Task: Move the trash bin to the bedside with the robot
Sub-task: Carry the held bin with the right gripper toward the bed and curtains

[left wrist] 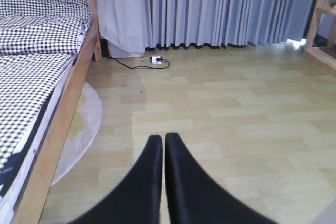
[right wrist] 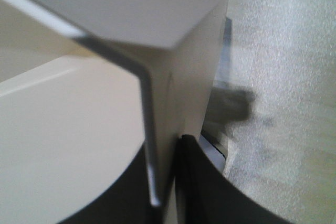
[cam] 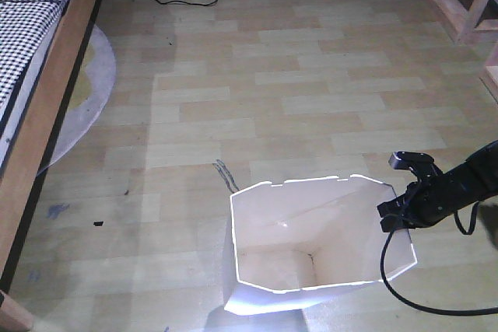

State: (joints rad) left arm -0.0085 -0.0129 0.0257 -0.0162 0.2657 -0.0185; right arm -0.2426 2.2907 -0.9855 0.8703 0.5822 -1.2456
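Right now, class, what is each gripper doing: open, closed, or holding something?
Left gripper: closed, holding nothing.
Right gripper: closed on the trash bin rim.

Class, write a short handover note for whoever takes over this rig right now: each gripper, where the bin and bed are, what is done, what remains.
Left gripper: shut, empty, held above the floor and pointing past the bed's side.
Right gripper: shut on the trash bin, one finger on each side of its right wall at the rim.
Bin: held up off the floor, nothing visible inside.
Bed: far left, with bare floor between it and the bin.
Done: bin gripped.
Left: bring it to the bedside, then release.
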